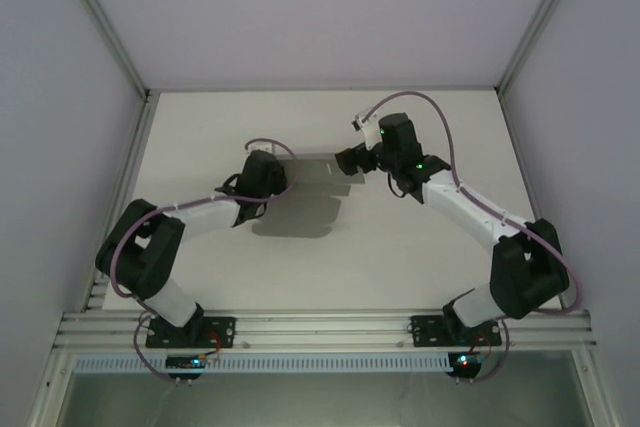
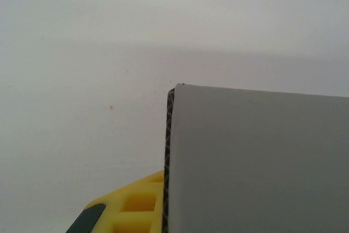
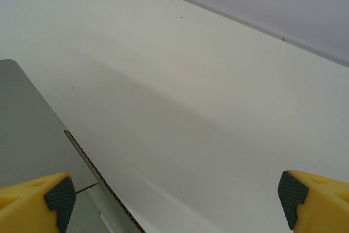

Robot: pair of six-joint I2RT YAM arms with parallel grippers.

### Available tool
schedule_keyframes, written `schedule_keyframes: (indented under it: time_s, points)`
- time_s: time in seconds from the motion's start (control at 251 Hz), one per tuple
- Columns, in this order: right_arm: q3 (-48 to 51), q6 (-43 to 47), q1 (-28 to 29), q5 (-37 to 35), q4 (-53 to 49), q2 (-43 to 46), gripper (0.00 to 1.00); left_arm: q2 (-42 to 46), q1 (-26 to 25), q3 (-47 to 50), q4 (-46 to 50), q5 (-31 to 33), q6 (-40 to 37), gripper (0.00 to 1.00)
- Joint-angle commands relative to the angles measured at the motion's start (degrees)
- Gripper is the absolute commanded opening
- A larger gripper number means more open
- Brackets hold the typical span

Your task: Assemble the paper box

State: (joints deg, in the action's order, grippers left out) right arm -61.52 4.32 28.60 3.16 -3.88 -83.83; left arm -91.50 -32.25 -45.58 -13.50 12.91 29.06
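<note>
On the left, the left hand (image 1: pixel 262 175) is pressed together on the left edge of the paper box (image 1: pixel 305 205), with a grey panel sitting hard against its yellow finger (image 2: pixel 136 207). I take this as an anchor, pinning the card so a flap can be folded against it. The card is held up above mid-tabletop (image 1: pixel 420 267) between the two arms. It is a thin grey die-cut sheet, mostly flat as far as I can tell from above. To the right, the right hand (image 1: pixel 352 160) hovers spread wide at the sheet's far-right corner, gripping nothing, with the corrugated edge just beside one finger (image 3: pixel 41 200). Nothing seems to block its way to that edge, and only the pale side walls (image 1: pixel 60 97) hem the space in.
</note>
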Motion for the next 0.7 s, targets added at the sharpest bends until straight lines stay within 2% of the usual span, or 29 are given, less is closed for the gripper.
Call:
schedule_keyframes:
  time_s: [0.0,0.255,0.379,0.479,0.599,0.698]
  points:
    - [1.29,1.77,2.01,1.14,2.44,-1.96,0.99,2.65,-0.50,-2.03,-1.23,-1.81,2.26,0.00]
    - [0.44,0.96,5.19,5.48,5.49,-7.36,0.98,2.78,-0.46,-3.00,-1.62,-3.54,4.17,0.00]
    - [1.31,0.96,6.37,5.20,7.04,-8.69,0.99,3.00,-0.45,-3.20,-2.25,-4.83,3.82,0.00]
    - [0.68,-0.10,7.15,0.10,10.80,-10.24,0.99,2.83,-0.67,-3.22,-3.58,-6.76,2.46,0.00]
    - [-0.10,-3.35,9.12,-13.98,17.99,-11.88,0.99,2.47,-1.45,-3.28,-3.70,-6.61,1.35,0.00]
    - [-0.68,-3.16,9.80,-17.55,17.15,-11.05,0.99,2.37,-1.36,-3.40,-2.19,-3.91,1.89,0.00]
